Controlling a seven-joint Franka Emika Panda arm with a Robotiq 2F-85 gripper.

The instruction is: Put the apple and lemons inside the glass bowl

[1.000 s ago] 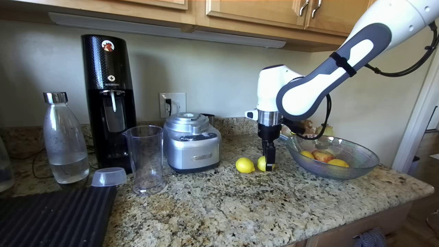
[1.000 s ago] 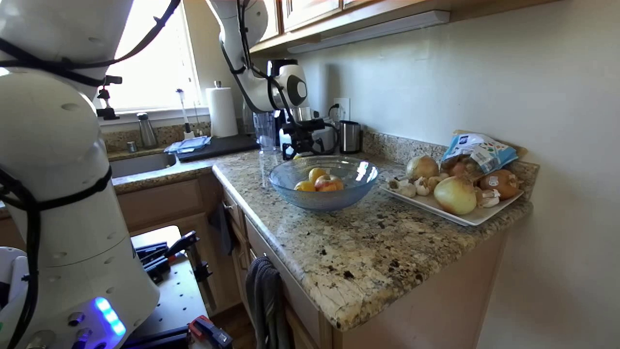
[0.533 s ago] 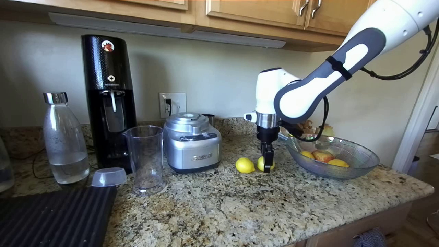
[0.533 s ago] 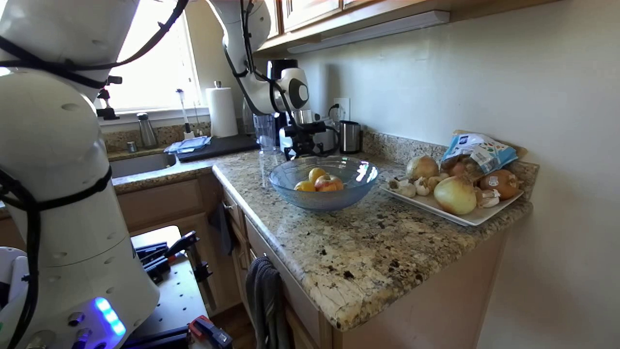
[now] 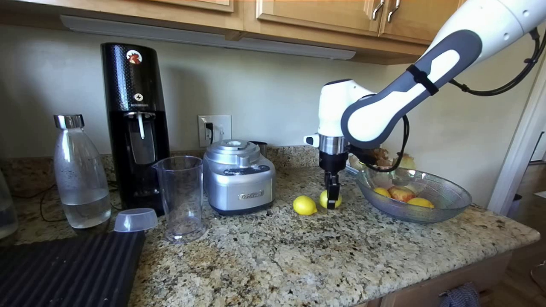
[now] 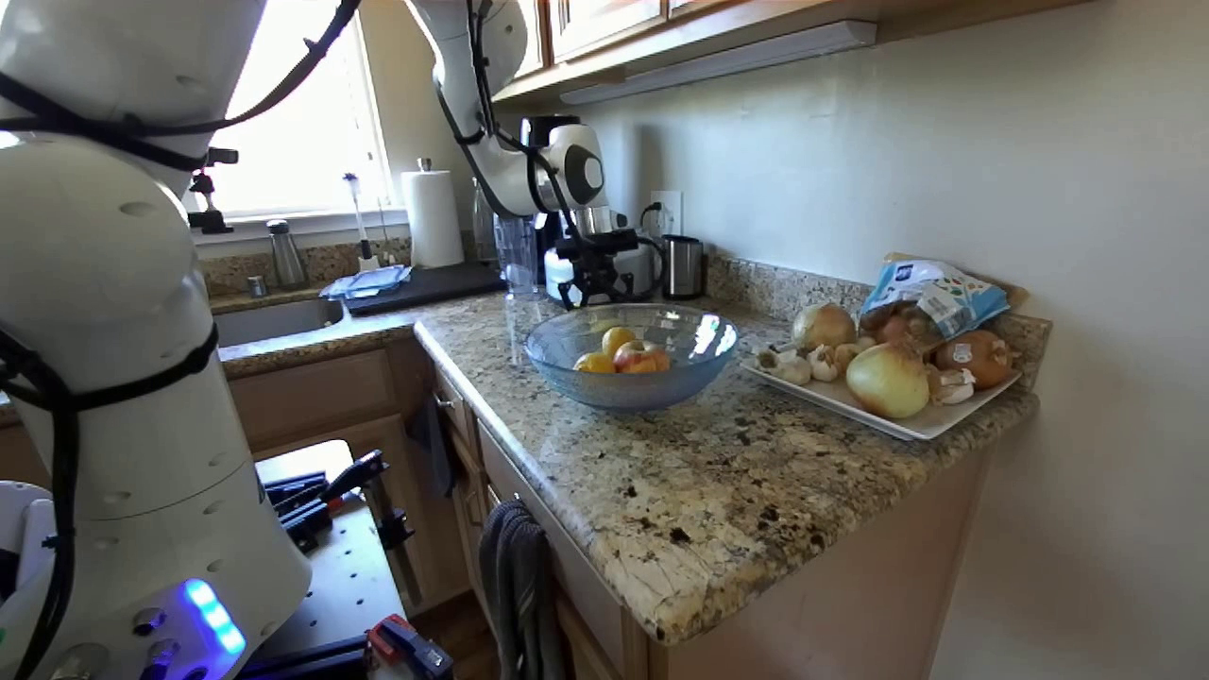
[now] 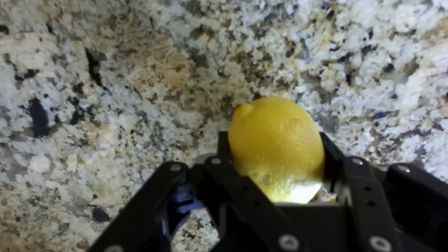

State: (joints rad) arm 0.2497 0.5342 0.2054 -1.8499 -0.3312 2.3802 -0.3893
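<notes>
In clear glass bowl [image 5: 446,203], red-yellow apple [image 5: 401,194] beside two lemons [image 5: 421,202]; off bowl's nine o'clock, gripped yellow lemon [image 5: 323,199], then loose lemon [image 5: 304,205].

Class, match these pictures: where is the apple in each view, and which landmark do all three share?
In an exterior view, the apple is right of the middle and a little below mid-height, inside the bowl.
In an exterior view, the apple is close to the middle, also inside the bowl.
Wrist view: not in it.
Shared landmark: the speckled counter.

A sink [image 6: 274,322], granite countertop [image 5: 264,264], wooden wall cabinets [image 5: 324,16], food processor [image 5: 239,183] and soda maker [image 5: 133,81] show this is a kitchen.
</notes>
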